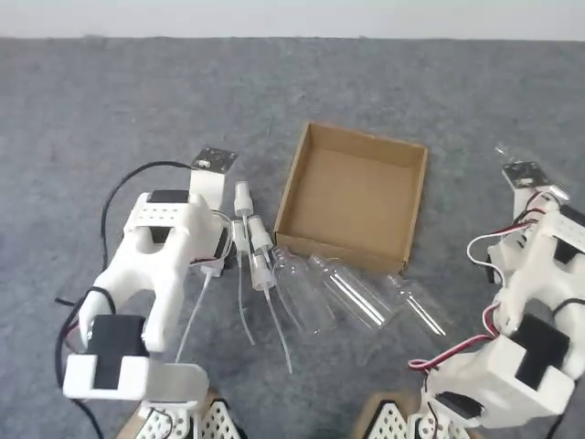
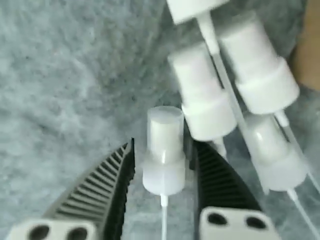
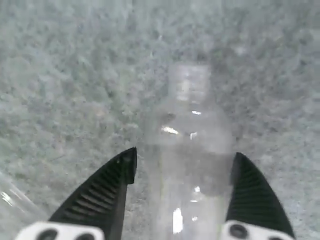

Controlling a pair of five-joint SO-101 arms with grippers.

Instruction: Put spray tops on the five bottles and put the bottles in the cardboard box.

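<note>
A white spray top (image 2: 164,150) lies on the grey carpet between the fingers of my left gripper (image 2: 163,144), which is open with small gaps on both sides. Four more spray tops (image 2: 202,95) lie just beyond it, with their tubes crossing. In the high view this cluster of spray tops (image 1: 254,242) sits left of the cardboard box (image 1: 291,187). Three clear bottles (image 1: 352,291) lie on their sides at the box's near wall. My right gripper (image 3: 185,153) stands open astride another clear, capless bottle (image 3: 187,145) on the carpet at the far right.
The left arm (image 1: 151,265) and the right arm (image 1: 539,274) rise from the table's near edge. Cables loop beside each arm. Bare carpet stretches behind the box and between the arms.
</note>
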